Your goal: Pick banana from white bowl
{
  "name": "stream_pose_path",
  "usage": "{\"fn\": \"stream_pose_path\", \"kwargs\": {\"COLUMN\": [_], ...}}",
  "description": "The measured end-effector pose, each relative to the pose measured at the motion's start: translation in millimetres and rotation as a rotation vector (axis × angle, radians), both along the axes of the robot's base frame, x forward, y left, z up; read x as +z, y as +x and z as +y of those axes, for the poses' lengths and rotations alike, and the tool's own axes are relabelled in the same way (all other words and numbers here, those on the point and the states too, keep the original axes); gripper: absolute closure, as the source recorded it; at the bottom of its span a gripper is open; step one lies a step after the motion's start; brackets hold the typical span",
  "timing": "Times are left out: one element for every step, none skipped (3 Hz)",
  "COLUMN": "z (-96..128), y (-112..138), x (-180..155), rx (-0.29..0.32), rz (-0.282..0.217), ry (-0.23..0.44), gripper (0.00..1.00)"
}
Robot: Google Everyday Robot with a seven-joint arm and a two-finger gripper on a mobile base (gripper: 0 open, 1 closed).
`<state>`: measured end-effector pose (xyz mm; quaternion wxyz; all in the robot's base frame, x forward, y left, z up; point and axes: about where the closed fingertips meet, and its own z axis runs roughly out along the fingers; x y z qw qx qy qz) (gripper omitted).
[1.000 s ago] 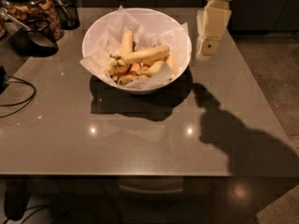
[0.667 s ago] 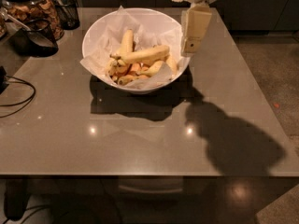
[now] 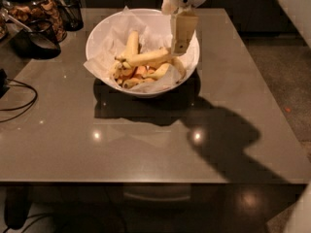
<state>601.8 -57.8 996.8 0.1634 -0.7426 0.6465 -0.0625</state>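
Banana lies across the middle of the white bowl, on top of the other fruit, with one end pointing to 3 o'clock. Your gripper hangs over the bowl's 2 o'clock side, just beside that end. You cannot tell if it is gripping or loose.

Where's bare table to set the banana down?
On the table, the front half between white bowl and near edge, plus the strip to its right. Crowded left: jars, cable. The gripper hangs over the bowl's right side.
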Motion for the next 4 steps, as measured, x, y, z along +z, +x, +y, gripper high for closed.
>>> {"fn": "stream_pose_path", "kwargs": {"z": [9,16,21,26], "y": [8,14,19,23], "x": [-17,-32,-42,-48], "rx": [0.017,0.025,0.027,0.031], "rz": [0.035,0.065,0.092,0.11], "ry": [-0.019,-0.025,-0.022,-0.02], "gripper": [0.22,0.24,0.4,0.41]}}
